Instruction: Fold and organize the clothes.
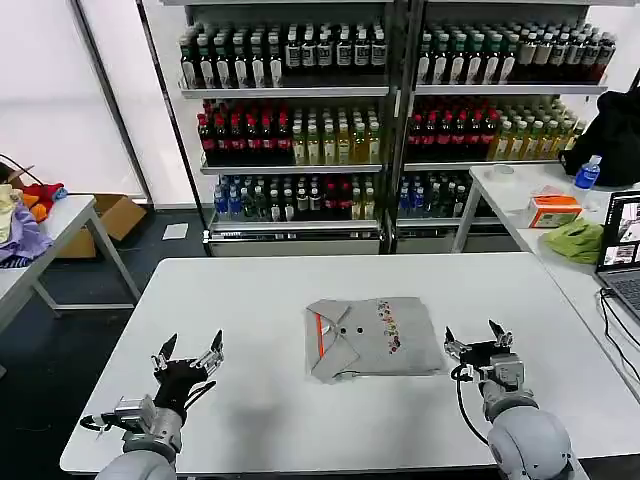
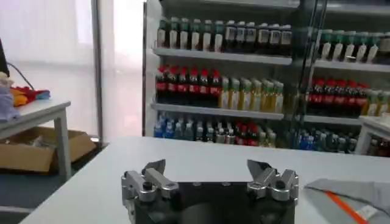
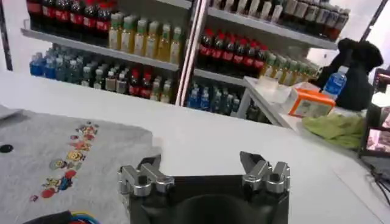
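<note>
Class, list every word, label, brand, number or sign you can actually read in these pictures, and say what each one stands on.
No text can be read.
Folded grey shirt: a multicoloured chest print of small figures, no legible words.
Bottles on the shelves: labels too small to read.
Orange box on the side table: printing too blurred to read.
Laptop screen: content too small to read.

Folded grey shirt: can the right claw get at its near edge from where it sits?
Probably yes. The right claw is open just beside the folded grey shirt on the white table, with nothing between them.
</note>
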